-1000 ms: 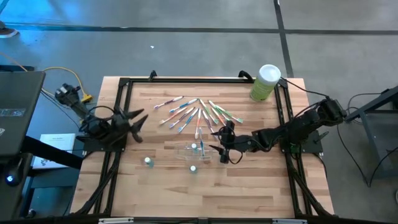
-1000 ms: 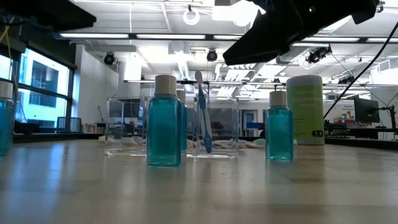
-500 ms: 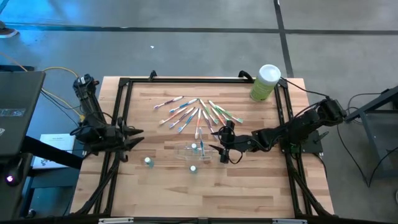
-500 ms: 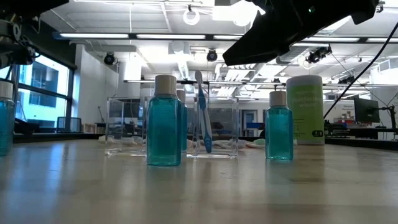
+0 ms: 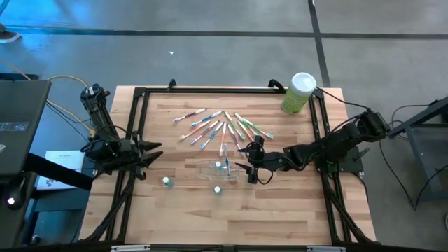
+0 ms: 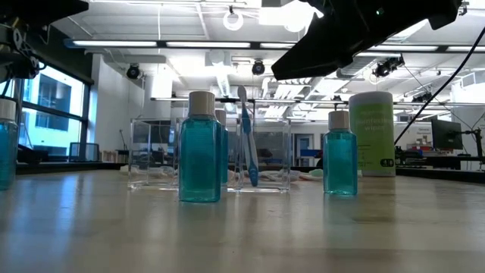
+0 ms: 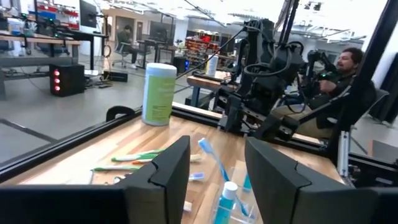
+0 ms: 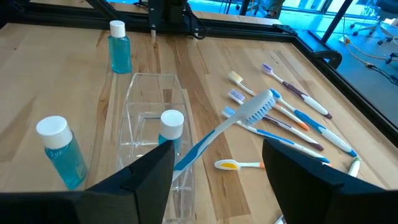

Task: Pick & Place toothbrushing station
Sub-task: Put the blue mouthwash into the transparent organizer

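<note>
Standing in the clear plastic holder point(image 5: 218, 170) is a blue toothbrush point(image 8: 225, 128); the right gripper point(image 5: 253, 166) is parked just beside it, fingers spread, nothing held. The left gripper point(image 5: 148, 151), well apart, is partly spread.

A tall green canister point(image 5: 299, 93) with a white lid stands upright at the far right corner of the wooden table point(image 5: 280, 210), inside a black frame point(image 5: 138, 126) that runs around the tabletop. A yellow cable point(image 5: 70, 80) lies off the table's left side, near a dark case point(image 5: 17, 126) and a white sheet point(image 5: 59, 164). A seated person point(image 7: 339, 68) is visible in the room beyond the table.
</note>
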